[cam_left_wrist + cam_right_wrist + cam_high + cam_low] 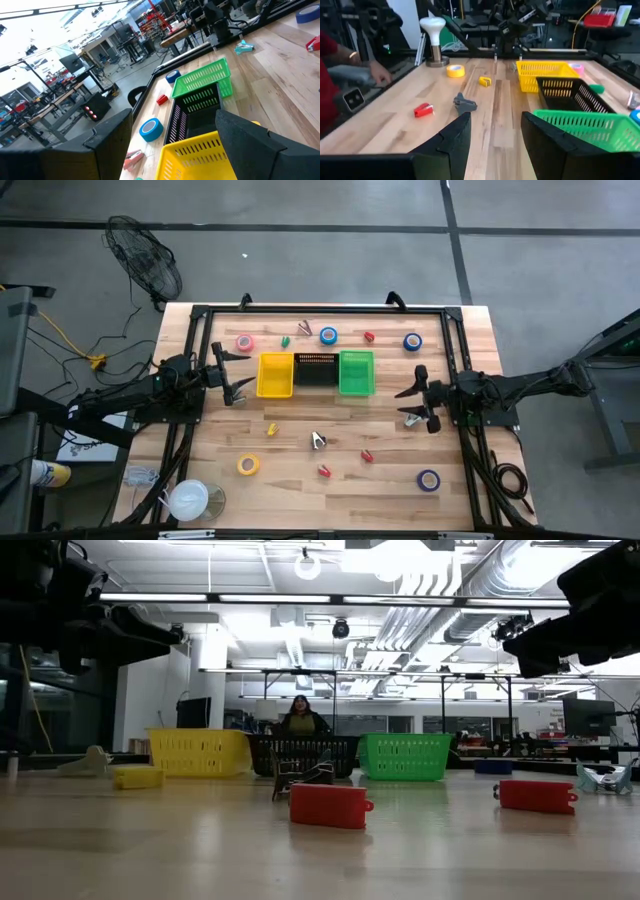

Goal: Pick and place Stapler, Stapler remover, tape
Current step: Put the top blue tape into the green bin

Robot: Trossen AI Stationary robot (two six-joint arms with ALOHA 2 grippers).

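Note:
Small tape rolls lie flat on the table: pink (244, 343), blue (328, 335), blue (412, 341), yellow (248, 465) and purple (428, 479). Little staplers lie about, red (366, 456), red (324, 472), yellow (270, 429), and a grey staple remover (318, 441) sits mid-table. My left gripper (242, 377) hangs open just left of the yellow bin (275, 375). My right gripper (408, 404) is open to the right of the green bin (356, 373), above a small silvery object. In the right wrist view the remover (465, 103) and a red stapler (423, 110) lie ahead of the fingers.
A black bin (316, 370) stands between the yellow and green ones. A white round object (188, 500) sits at the near left corner. A person's hand (375, 75) is just outside the near edge, and another person (300, 720) sits beyond the far side. A dark frame (320, 309) rims the table.

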